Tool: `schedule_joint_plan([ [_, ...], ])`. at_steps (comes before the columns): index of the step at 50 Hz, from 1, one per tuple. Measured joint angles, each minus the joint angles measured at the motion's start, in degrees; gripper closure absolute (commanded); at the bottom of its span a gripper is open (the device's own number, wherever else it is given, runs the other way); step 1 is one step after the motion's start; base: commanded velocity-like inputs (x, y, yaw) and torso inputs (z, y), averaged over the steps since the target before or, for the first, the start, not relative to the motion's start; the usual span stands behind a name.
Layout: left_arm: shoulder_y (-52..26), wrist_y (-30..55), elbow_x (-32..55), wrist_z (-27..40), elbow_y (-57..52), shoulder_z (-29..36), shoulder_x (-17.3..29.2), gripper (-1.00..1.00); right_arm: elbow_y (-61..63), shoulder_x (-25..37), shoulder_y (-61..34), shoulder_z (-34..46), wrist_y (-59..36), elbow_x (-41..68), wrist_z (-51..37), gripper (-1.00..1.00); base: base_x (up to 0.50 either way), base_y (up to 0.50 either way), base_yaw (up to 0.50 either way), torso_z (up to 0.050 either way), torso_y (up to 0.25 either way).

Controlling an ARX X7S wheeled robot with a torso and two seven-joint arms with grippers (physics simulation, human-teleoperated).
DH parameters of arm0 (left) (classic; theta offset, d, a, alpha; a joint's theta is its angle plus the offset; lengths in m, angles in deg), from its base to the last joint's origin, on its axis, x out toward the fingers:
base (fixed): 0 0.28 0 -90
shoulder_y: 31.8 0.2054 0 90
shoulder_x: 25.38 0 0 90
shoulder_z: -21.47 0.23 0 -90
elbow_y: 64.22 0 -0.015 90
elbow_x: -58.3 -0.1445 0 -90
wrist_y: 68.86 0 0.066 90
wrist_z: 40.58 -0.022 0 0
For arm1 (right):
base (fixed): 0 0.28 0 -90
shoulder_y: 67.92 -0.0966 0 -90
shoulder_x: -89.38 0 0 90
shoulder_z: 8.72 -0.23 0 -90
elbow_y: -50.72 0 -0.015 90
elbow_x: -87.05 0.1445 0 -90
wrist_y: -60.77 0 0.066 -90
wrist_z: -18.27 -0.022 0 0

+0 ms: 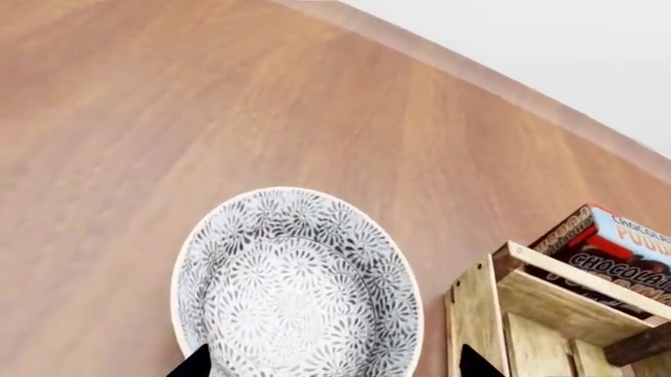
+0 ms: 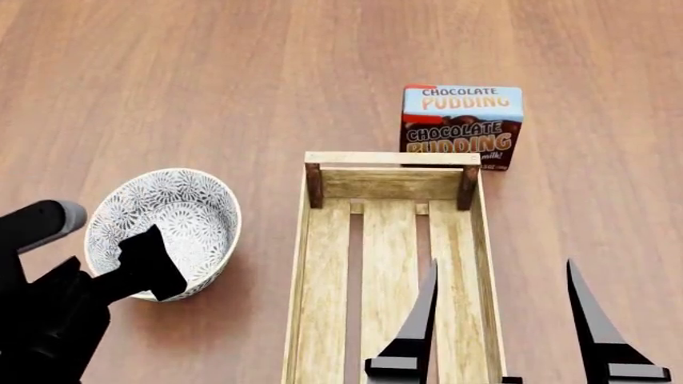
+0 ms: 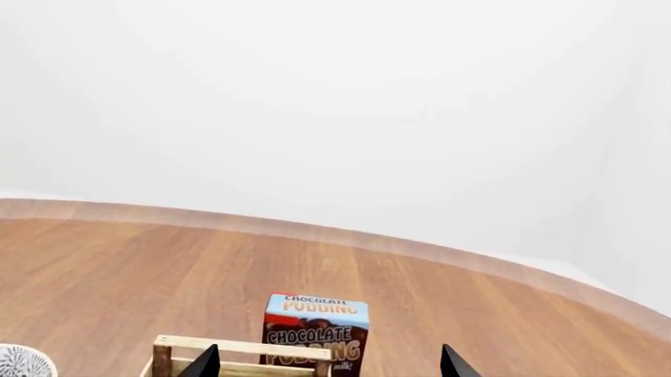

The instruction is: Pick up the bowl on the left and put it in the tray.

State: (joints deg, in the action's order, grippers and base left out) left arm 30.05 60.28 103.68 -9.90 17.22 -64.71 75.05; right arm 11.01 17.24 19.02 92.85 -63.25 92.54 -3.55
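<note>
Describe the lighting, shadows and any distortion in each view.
Head view: even, glare-free light, and the bowl casts a soft shadow on the table toward the tray. Left wrist view: sharp, but the table's far edge bows, which suggests wide-angle distortion. Right wrist view: the same curved edge under a flat white backdrop, the pudding box crisp.

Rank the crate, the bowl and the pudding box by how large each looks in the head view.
1. crate, by far the largest
2. bowl
3. pudding box, a little smaller than the bowl

Floral bowl (image 2: 162,226) upright on table, left of slatted tray (image 2: 389,264)
</note>
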Motion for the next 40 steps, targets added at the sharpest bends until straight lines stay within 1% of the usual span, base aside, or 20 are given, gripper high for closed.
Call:
schedule_joint_plan([
  [40, -3.23, -5.59, 0.31, -3.26, 14.75, -1.63, -1.34, -1.00, 0.17, 0.78, 0.19, -0.18, 0.18, 0.96, -0.90, -1.00, 0.00, 0.00, 0.00, 0.000, 0.000],
])
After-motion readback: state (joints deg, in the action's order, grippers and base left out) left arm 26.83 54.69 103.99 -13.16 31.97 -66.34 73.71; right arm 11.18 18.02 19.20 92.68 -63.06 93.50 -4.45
